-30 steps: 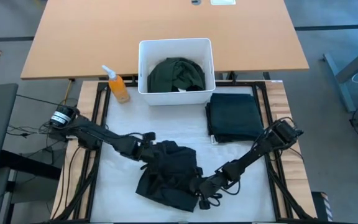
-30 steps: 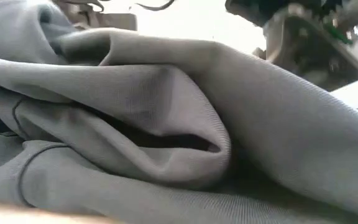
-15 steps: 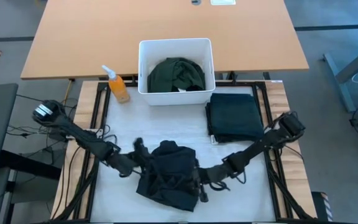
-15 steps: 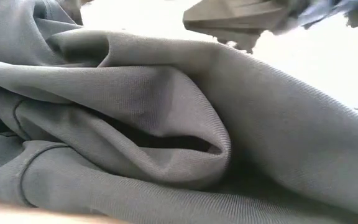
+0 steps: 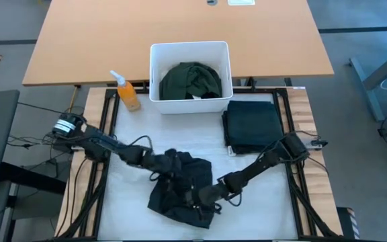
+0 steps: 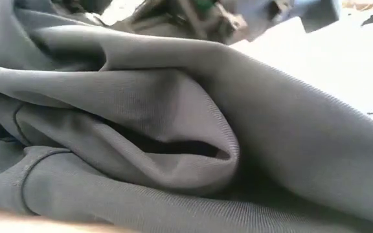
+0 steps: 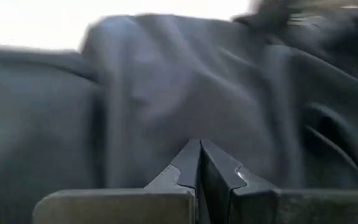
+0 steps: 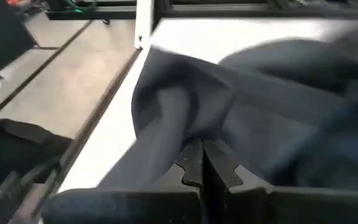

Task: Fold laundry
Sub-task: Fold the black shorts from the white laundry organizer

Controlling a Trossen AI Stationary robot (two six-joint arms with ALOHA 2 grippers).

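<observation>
Crumpled black garment (image 5: 182,189) lies bunched near the table's (image 5: 130,202) front middle, between both arms. From the left, the left hand (image 5: 168,161) meets its upper left edge, fingers pressed together; whether cloth is pinched there I cannot tell. From the right, the right hand (image 5: 205,195) is shut on a fold at its right side, slightly nearer the heap's middle.

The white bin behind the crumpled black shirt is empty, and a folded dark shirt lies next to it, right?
Not quite. The high view shows the white bin holds a dark green garment, so it is not empty. The folded dark shirt does lie beside it, behind the crumpled black shirt.
</observation>
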